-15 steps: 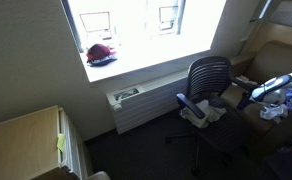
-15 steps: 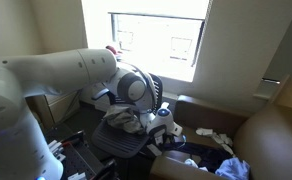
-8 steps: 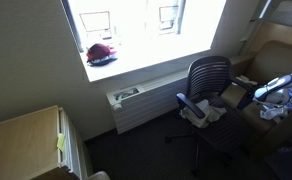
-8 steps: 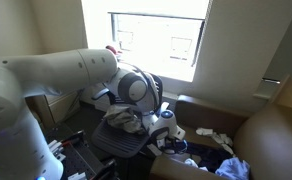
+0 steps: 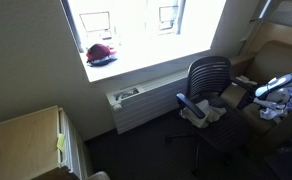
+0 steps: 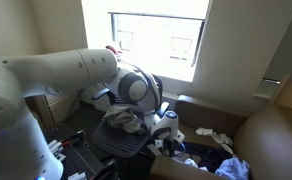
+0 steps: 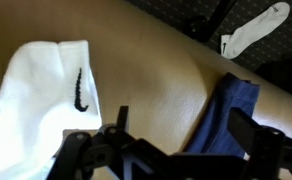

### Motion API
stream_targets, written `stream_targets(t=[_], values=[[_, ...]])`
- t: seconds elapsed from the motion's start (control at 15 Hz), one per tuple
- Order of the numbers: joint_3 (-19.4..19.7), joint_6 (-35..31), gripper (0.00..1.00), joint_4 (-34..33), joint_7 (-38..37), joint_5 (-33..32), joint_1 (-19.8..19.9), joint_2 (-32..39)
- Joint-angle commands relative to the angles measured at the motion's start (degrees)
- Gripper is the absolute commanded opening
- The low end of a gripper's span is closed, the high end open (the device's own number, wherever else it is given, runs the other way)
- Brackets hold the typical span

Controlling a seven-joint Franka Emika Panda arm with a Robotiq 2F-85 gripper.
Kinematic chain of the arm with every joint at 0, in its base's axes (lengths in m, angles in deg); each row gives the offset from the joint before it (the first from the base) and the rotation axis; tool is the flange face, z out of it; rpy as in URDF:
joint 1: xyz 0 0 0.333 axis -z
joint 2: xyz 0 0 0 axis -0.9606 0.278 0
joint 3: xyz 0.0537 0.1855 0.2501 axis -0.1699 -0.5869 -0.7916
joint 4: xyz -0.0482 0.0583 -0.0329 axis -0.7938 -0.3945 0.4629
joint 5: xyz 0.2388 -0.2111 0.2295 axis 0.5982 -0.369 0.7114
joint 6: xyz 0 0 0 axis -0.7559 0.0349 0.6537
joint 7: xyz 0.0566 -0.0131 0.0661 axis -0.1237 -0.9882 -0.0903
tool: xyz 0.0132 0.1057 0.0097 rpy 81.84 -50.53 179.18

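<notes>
black two-finger gripper (image 7: pixel 179 140): jaws wide, empty | I've dipped it slightly this last second | hovers between white black-marked sock (image 7: pixel 51 90) and dark blue cloth (image 7: pixel 231 115), nothing gripped

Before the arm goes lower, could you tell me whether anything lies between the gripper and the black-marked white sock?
Nothing visible does: in the wrist view the open gripper hangs over bare tan surface, the white sock beside one finger, a blue cloth beside the other.

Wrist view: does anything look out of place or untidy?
Yes. A white sock and a blue cloth lie loose and crumpled on the brown surface, and a second sock lies apart, on the dark area beyond.
</notes>
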Motion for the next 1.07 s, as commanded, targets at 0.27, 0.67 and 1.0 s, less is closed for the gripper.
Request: stream_targets(t=[0.27, 0.67, 1.0], values=[[0.36, -0.23, 1.0, -0.22, -0.09, 0.2, -0.76, 0.0], [8.58, 4.95, 1.0, -0.58, -4.06, -0.33, -5.51, -1.64], [2.71, 23.11, 1.0, -2.11, -0.65, -0.68, -0.64, -6.25]])
